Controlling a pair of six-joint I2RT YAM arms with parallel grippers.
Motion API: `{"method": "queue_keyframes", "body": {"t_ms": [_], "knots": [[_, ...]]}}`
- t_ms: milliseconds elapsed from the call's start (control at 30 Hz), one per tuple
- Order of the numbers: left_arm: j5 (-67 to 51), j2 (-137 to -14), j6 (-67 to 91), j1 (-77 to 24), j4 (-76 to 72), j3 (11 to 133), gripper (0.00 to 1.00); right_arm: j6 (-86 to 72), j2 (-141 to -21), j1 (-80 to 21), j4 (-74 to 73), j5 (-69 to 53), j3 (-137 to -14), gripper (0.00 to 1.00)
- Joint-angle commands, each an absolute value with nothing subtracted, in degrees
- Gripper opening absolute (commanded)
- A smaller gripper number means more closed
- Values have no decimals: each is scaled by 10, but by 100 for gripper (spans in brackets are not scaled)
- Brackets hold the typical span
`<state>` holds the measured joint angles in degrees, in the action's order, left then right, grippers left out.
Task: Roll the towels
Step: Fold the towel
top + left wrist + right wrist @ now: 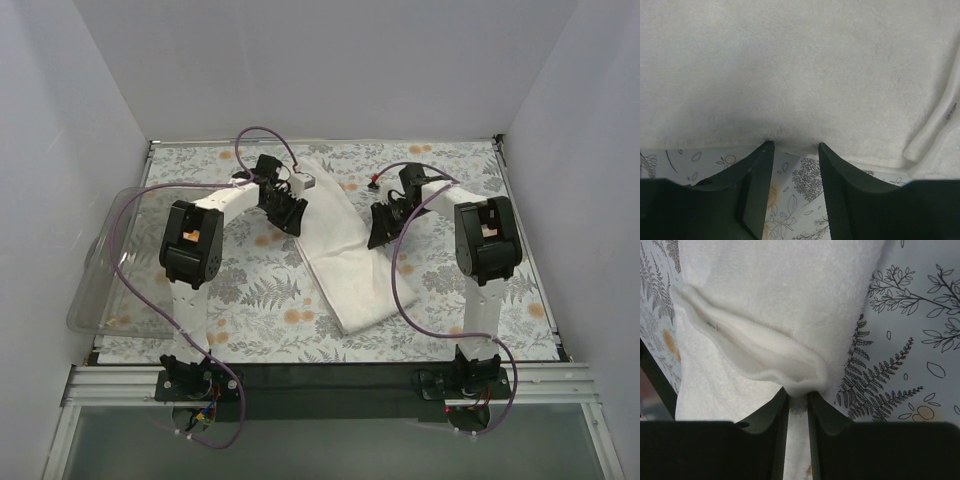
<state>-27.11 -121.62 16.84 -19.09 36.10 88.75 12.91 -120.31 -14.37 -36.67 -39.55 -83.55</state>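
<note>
The towel (340,250), plain white and thick-piled, lies as a long folded band slanting across the middle of the fern-printed surface (270,300). The left tool (795,146) stands partly open, its dark textured fingertips (826,165) at the stitched hem with only the printed covering between them. The right tool (797,395) is nearly closed, pinching a soft puckered fold of the towel's edge. A smooth narrow tag (935,127) lies on the pile. A clear plastic tub (95,270) sits at the left edge.
</note>
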Motion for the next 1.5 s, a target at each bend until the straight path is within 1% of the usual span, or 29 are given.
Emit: {"method": "queue_keyframes", "body": {"t_ms": [0, 200, 233, 267, 300, 333, 367, 400, 433, 467, 533, 567, 667, 700, 733, 767, 800, 833, 867, 900, 933, 967, 1000, 1033, 1100, 1133, 1167, 1333, 1467], "knots": [[-222, -1264, 151, -186, 367, 935, 38, 115, -1188, -153, -326, -360, -804, 24], [-192, -1334, 130, -179, 371, 1044, 36, 96, -1147, -193, -317, -386, -698, 24], [-193, -1347, 124, -176, 374, 1073, 36, 87, -1141, -211, -314, -396, -689, 24], [-200, -1352, 120, -173, 377, 1073, 38, 84, -1137, -218, -313, -401, -685, 25], [-213, -1352, 113, -171, 381, 1099, 40, 83, -1135, -224, -313, -402, -682, 29], [-228, -1348, 104, -170, 390, 1106, 48, 83, -1129, -226, -315, -401, -685, 31], [-265, -1322, 82, -168, 390, 1100, 50, 78, -1126, -224, -316, -397, -689, 33], [-280, -1304, 72, -168, 389, 1089, 54, 77, -1124, -220, -319, -396, -706, 40], [-303, -1276, 64, -168, 386, 1072, 58, 78, -1122, -215, -334, -398, -716, 43], [-329, -1223, 47, -168, 382, 1055, 73, 83, -1121, -202, -344, -405, -731, 44], [-351, -1155, 24, -169, 370, 980, 85, 86, -1112, -186, -371, -405, -766, 45], [-356, -1084, -2, -169, 369, 954, 98, 98, -1106, -182, -380, -403, -775, 45], [-368, -981, -60, -170, 368, 826, 98, 116, -1069, -181, -400, -401, -796, 46], [-374, -919, -101, -172, 373, 794, 98, 120, -1056, -181, -397, -402, -795, 48], [-380, -884, -119, -177, 388, 733, 98, 120, -1031, -182, -386, -404, -791, 50], [-383, -854, -143, -185, 399, 705, 98, 120, -1021, -186, -380, -411, -786, 51], [-385, -797, -180, -197, 422, 679, 98, 120, -1008, -190, -371, -411, -784, 51], [-384, -771, -199, -218, 431, 625, 98, 120, -1005, -199, -368, -430, -781, 50], [-381, -746, -209, -233, 433, 601, 97, 120, -1002, -204, -365, -438, -778, 47], [-374, -698, -222, -245, 433, 571, 90, 116, -1005, -212, -361, -446, -776, 45], [-362, -681, -228, -277, 431, 526, 85, 115, -1009, -230, -361, -466, -774, 42], [-353, -664, -230, -295, 427, 505, 80, 114, -1015, -241, -361, -473, -770, 38], [-343, -651, -229, -312, 423, 488, 74, 113, -1027, -251, -360, -476, -766, 36], [-326, -630, -219, -346, 405, 473, 66, 112, -1034, -272, -359, -485, -762, 34], [-303, -618, -205, -387, 385, 434, 61, 101, -1061, -291, -341, -489, -747, 30], [-287, -608, -199, -411, 360, 421, 61, 97, -1070, -301, -335, -499, -744, 29], [-258, -604, -192, -457, 346, 398, 61, 85, -1080, -306, -329, -501, -739, 29], [-195, -592, -187, -575, 239, 327, 61, 73, -1137, -318, -295, -503, -725, 27], [-166, -635, -169, -603, 184, 299, 58, 74, -1172, -318, -291, -496, -731, 26]]}}
